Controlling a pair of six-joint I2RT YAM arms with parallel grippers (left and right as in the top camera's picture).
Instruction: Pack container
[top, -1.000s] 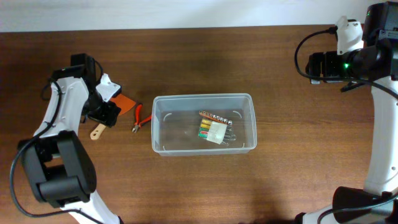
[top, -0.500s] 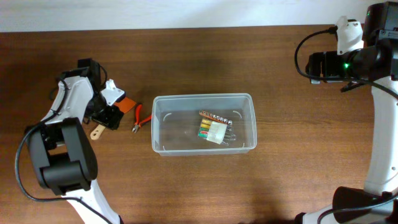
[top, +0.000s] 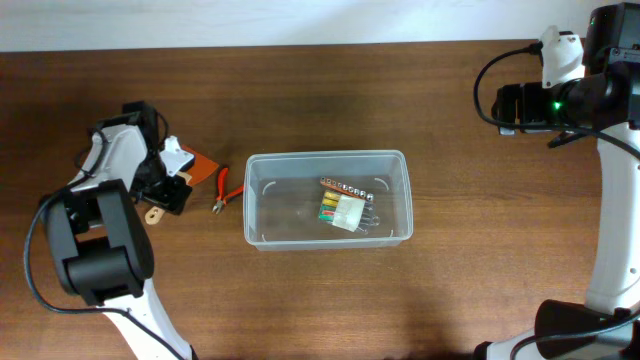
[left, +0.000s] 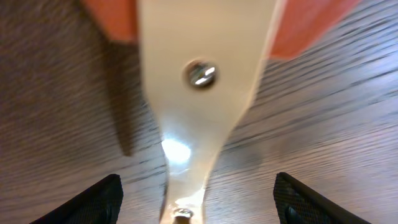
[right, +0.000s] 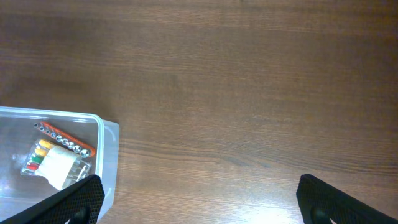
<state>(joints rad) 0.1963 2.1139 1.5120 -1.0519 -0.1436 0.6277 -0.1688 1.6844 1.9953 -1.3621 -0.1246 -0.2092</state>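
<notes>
On the wooden table (top: 320, 300), your left gripper (left: 198, 202) stood open astride the scraper handle (left: 199, 93); closing off-centre could skid it away.

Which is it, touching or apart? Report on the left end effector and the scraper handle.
Apart. In the left wrist view the left end effector straddles the scraper handle, with bare table showing beside each finger.
</notes>
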